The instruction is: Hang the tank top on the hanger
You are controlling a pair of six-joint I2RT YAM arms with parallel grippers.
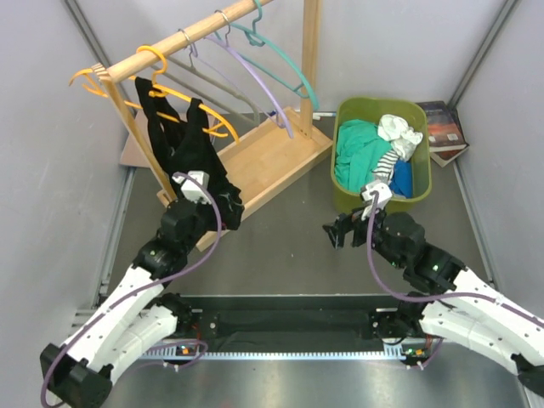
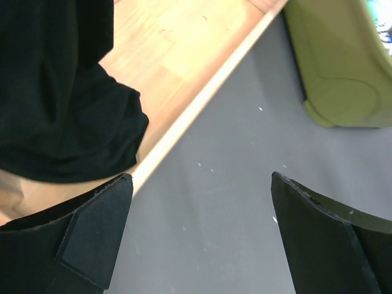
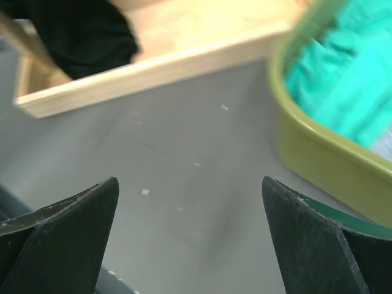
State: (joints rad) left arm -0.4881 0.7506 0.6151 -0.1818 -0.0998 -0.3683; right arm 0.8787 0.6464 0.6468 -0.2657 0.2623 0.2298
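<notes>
**Tank top hung on the hanger, both arms empty: snag risk at the hem.**

On the wooden rack (image 1: 263, 157), at 11 o'clock on the desk (image 1: 280, 255), the tank top (image 1: 183, 144) hangs from the hanger (image 1: 219, 126). Its long axis runs from straps at 11 o'clock to hem at 5 o'clock, and the hem is bunched on the rack base. The hanger's hook sits over the rail and its arms run from 10 to 4 o'clock. You cannot confirm from these views that each strap sits in a notch. Your left fingers (image 2: 92, 239) are spread and empty, just beside the hem. Your right fingers (image 3: 67, 233) are likewise spread and empty over bare desk. In my judgement, a withdrawal that catches the fabric would drag a strap off its arm or lift the hook off the rail.
</notes>
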